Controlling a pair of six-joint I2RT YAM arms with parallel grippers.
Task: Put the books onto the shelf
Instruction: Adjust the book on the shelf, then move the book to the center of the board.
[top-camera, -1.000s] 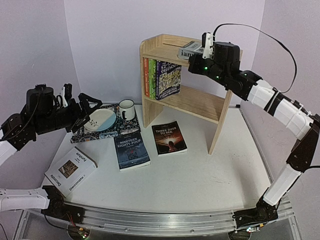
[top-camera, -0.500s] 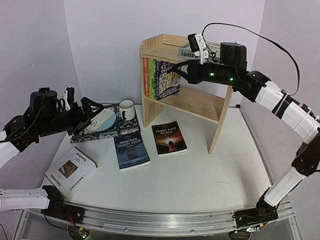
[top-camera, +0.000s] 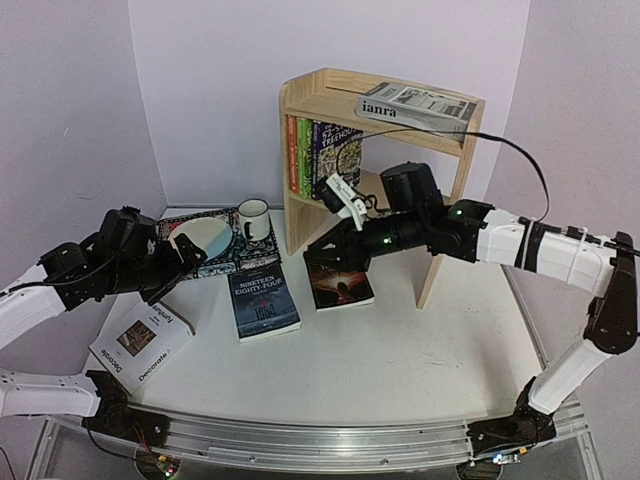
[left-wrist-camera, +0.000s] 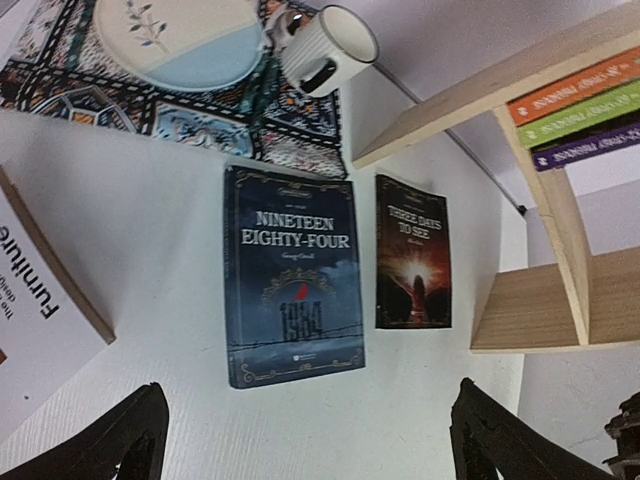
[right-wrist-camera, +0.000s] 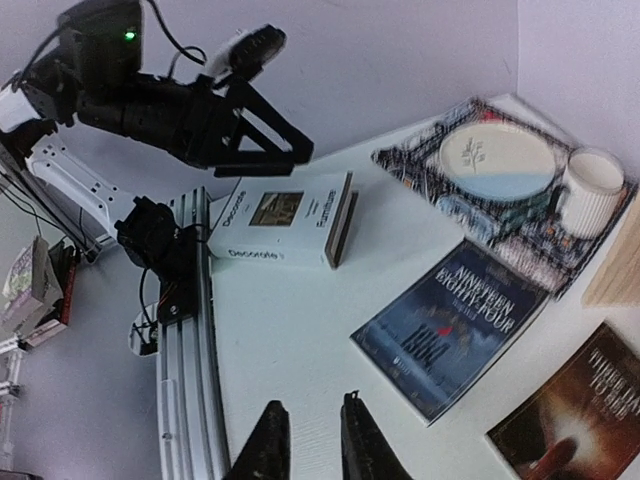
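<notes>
While L fingers (left-wrist-camera: 125, 445) wide, R fingers (right-wrist-camera: 268, 445) barely apart: 3 bks (top-camera: 263, 300) on table (top-camera: 420, 360), 4 on shelf (top-camera: 325, 95).

Seven books (top-camera: 263, 300) (three standing upright), one shelf (top-camera: 322, 98), plate (top-camera: 203, 240), mug (top-camera: 253, 218), placemat (top-camera: 222, 262).

Bare pale wood shelf (top-camera: 320, 98), glossy-covered books (left-wrist-camera: 290, 290), matt white table (top-camera: 400, 350).
</notes>
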